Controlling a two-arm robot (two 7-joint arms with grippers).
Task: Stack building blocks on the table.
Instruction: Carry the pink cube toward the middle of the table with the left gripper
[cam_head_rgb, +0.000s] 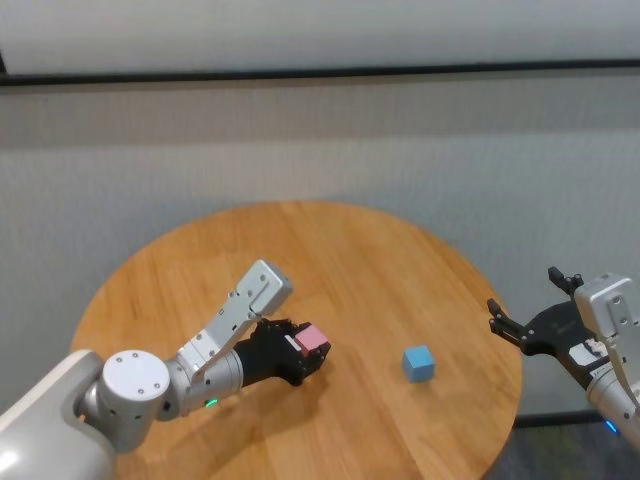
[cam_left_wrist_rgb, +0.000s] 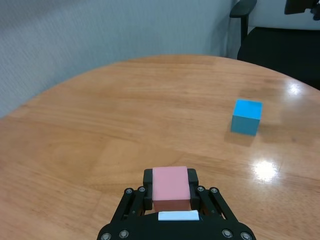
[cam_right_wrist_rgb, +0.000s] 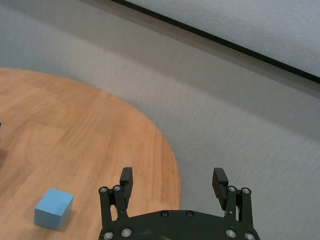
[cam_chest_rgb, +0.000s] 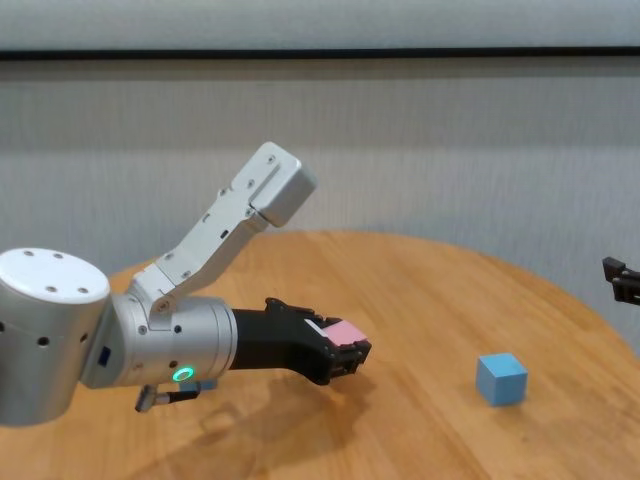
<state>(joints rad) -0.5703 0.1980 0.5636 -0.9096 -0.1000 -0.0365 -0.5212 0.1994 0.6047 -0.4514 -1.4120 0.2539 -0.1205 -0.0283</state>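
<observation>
My left gripper (cam_left_wrist_rgb: 170, 192) is clamped on the pink block (cam_head_rgb: 313, 338), held just above the table (cam_head_rgb: 300, 250). The blue block (cam_head_rgb: 419, 363) sits alone, well to the right. I'd keep pink left of it, lower slowly to the table, and release only on contact. My right gripper (cam_right_wrist_rgb: 173, 181) idles wide at the table's right edge.
</observation>
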